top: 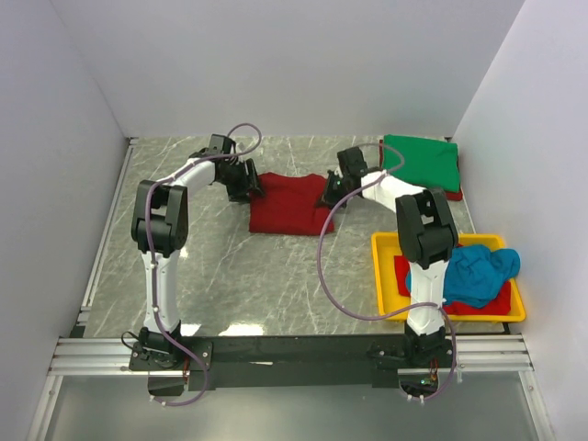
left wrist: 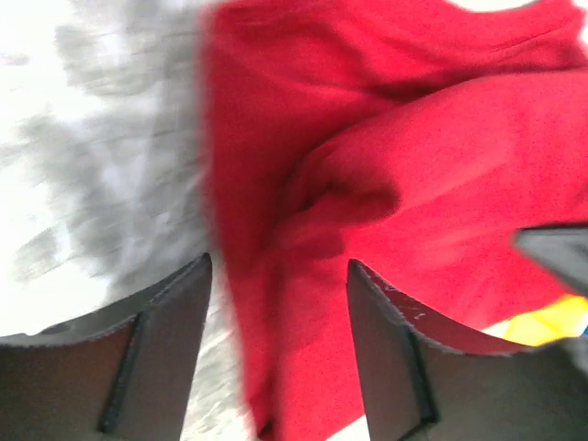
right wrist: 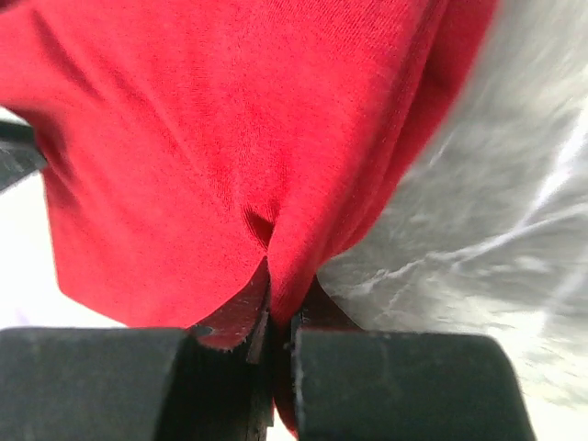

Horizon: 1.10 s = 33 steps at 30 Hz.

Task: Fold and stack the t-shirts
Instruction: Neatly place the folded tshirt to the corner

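Top view, dark red t-shirt (top: 292, 204): lies partly folded on the marble table (top: 230, 266), about mid-table
Top view, left gripper (top: 255, 188): at the left edge of the dark red t-shirt, touching or just above it; from here I cannot tell how the jaws stand
Top view, right gripper (top: 331, 197): at the right edge of the dark red t-shirt, low on the cloth
Top view, green t-shirt (top: 423, 163): folded flat, to the right of the dark red t-shirt and farther back
Top view, teal blue t-shirt (top: 478, 273): bunched in the yellow tray (top: 381, 276), right of the dark red t-shirt and nearer the arm bases
Left wrist view, left gripper (left wrist: 280, 265): jaws stand apart; the dark red t-shirt (left wrist: 413, 138) runs rumpled between and beyond them, unpinched; image blurred
Right wrist view, right gripper (right wrist: 280, 303): jaws closed, pinching a fold at the edge of the dark red t-shirt (right wrist: 230, 138); table (right wrist: 478, 230) shows on the right
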Tool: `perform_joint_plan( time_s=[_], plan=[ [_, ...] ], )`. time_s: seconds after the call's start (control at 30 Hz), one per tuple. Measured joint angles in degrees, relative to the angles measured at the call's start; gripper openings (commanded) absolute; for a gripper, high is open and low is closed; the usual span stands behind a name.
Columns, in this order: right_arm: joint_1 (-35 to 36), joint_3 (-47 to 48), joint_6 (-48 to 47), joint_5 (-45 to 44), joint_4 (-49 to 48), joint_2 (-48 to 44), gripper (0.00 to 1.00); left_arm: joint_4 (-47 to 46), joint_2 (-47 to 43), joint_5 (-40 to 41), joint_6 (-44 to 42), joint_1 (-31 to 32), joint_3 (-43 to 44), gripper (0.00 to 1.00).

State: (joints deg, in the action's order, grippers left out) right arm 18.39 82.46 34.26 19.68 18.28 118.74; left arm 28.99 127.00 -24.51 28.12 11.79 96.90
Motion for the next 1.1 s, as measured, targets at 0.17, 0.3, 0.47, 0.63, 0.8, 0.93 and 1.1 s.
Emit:
perform_joint_plan(
  time_s=[0.17, 0.3, 0.47, 0.63, 0.8, 0.93, 1.1],
  plan=[
    [-0.1, 11.8, -7.0, -7.6, 11.1, 1.0, 0.0, 1.4, -1.4, 2.3, 0.0, -0.8, -1.0, 0.7],
    [-0.1, 21.0, -12.0, -14.1, 18.7, 4.0, 0.0, 1.5, -3.5, 3.1, 0.0, -1.7, -3.3, 0.71],
    [-0.1, 29.5, -18.1, -23.0, 27.4, 8.1, 0.0, 1.4, -6.1, 3.7, 0.0, -2.0, -5.6, 0.71],
    [-0.6, 36.0, -22.0, -31.6, 33.6, 11.4, 0.0, 1.2, -7.7, 4.6, 0.0, -2.2, -8.7, 0.71],
    [-1.6, 37.7, -25.1, -40.9, 35.5, 12.0, 0.0, 1.5, -8.7, 6.1, 0.0, -2.8, -11.5, 0.71],
    [-2.4, 37.7, -27.6, -46.4, 35.3, 12.0, 0.0, 1.6, -11.0, 7.6, 0.0, -3.4, -13.9, 0.71],
    [-3.1, 40.2, -31.3, -52.0, 34.8, 12.4, 0.0, 1.2, -13.1, 8.8, 0.3, -4.0, -17.0, 0.71]
  ],
)
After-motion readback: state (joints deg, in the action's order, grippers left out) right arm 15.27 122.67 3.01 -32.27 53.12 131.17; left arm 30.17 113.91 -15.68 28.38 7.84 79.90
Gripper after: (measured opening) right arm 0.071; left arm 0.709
